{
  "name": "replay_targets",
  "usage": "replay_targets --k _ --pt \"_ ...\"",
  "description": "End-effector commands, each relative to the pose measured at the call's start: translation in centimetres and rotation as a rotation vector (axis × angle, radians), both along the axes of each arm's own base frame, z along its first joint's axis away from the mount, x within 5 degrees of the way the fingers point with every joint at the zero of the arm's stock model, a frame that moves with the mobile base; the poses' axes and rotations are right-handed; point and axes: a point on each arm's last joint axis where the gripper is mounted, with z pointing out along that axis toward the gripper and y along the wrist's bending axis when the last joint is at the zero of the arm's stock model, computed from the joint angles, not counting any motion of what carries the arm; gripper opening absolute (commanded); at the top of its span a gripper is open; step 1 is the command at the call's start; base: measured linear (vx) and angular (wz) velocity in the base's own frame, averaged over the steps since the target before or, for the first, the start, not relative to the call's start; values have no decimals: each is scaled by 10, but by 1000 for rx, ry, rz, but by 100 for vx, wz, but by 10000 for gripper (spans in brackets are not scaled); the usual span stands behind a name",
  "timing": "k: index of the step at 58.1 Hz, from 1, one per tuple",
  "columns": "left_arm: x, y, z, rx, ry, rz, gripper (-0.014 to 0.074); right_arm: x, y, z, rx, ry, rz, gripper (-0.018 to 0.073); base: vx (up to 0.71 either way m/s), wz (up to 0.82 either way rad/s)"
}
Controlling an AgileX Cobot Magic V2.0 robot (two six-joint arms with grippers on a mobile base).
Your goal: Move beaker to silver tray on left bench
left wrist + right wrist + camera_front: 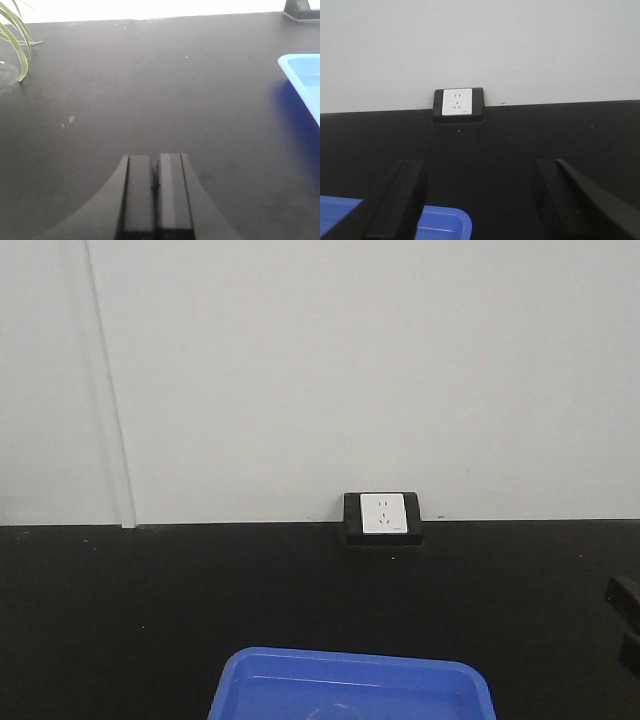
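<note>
Beaker [335, 711] shows only as a faint clear shape inside the blue tray [350, 656]. Left gripper [156, 160] is squeezed together, empty; right gripper [480, 169] is spread wide, holding nothing.

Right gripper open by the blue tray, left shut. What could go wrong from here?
1. What may be the clear glass beaker is only a faint outline in the bright blue plastic tray, at the front view's bottom edge; a grasp could be misjudged.
2. The open right gripper has one finger above the tray's corner; lowering may clip the rim.
3. The silver metal tray is in no view, so the carry starts blind.
</note>
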Motion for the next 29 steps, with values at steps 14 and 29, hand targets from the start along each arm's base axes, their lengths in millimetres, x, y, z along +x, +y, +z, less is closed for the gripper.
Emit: replay_targets --k 14,29 --pt "1 -1 -2 -3 -67 -8 1 7 1 6 75 15 -13 673 0 0" --pt "1 -1 -2 -3 -67 -8 1 12 50 -24 -212 189 303 637 0 0"
